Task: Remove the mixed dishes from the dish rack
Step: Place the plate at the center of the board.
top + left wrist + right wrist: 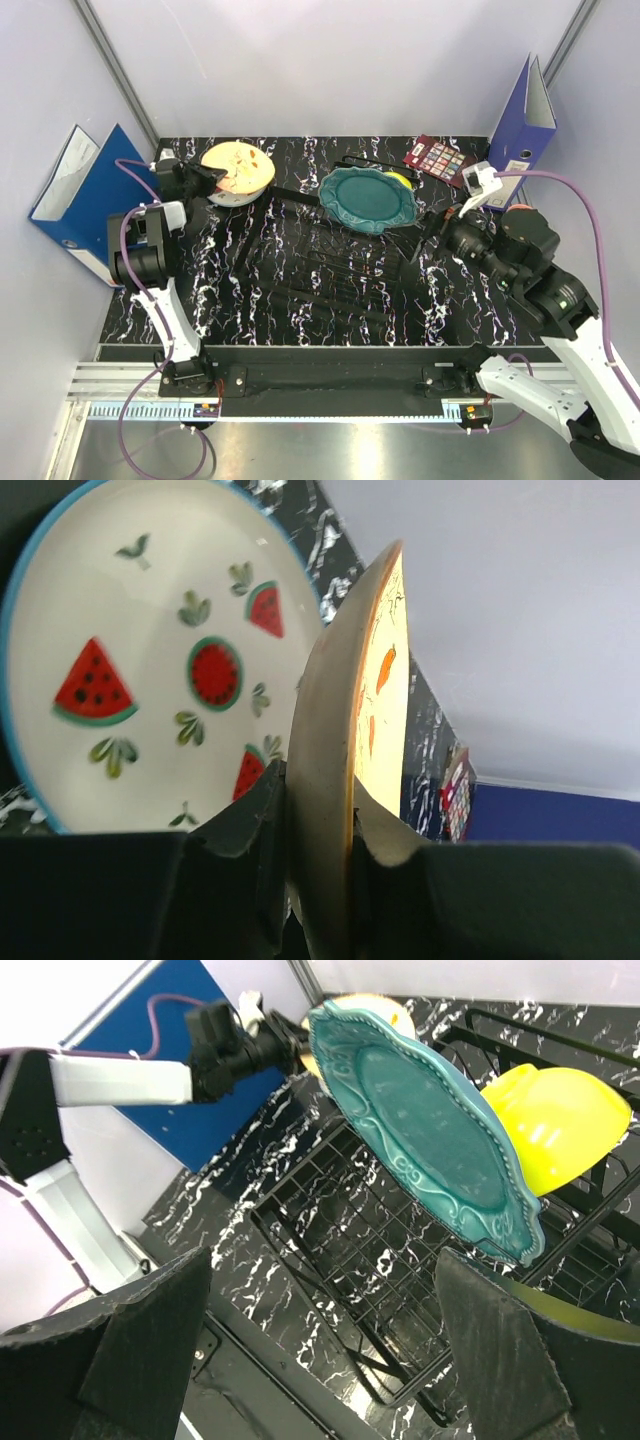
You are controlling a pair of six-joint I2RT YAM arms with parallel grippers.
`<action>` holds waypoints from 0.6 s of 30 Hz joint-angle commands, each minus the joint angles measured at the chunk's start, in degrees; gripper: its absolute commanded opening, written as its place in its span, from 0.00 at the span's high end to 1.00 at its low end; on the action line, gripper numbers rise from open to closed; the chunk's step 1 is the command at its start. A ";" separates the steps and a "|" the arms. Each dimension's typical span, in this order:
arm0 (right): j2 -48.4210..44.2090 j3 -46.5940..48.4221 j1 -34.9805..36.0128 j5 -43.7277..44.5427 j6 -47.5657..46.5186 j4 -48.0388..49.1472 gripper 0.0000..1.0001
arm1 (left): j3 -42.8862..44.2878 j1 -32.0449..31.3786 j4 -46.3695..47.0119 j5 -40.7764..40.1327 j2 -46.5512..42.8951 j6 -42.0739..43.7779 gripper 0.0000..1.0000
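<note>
My left gripper [213,179] [322,815] is shut on the rim of the cream floral plate [240,164] [335,730], held nearly flat at the table's far left. The white plate with red fruit marks [228,197] [150,660] lies just under it. The teal scalloped plate [367,198] [420,1120] leans upright in the black wire dish rack [330,265] [350,1210], with the small yellow-green bowl [401,181] [560,1125] behind it. My right gripper [426,238] [320,1350] is open and empty, hovering right of the teal plate. The pink cup and clear glass are out of view.
A blue ring binder [85,200] stands at the left wall and another [525,120] at the back right. A dark red card with coloured squares [437,158] lies at the back right. The left arm [120,1075] shows in the right wrist view.
</note>
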 commanded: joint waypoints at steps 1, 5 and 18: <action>2.07 -0.32 0.12 0.87 -1.61 3.00 0.00 | 6.51 0.09 15.32 3.91 -0.14 -2.60 1.00; 2.68 -1.20 0.12 0.34 -1.70 3.88 0.00 | 8.80 0.18 16.02 4.61 3.29 -3.74 1.00; 2.16 -2.17 0.03 1.92 -3.37 4.85 0.00 | 8.72 0.09 14.53 1.62 8.30 -4.45 1.00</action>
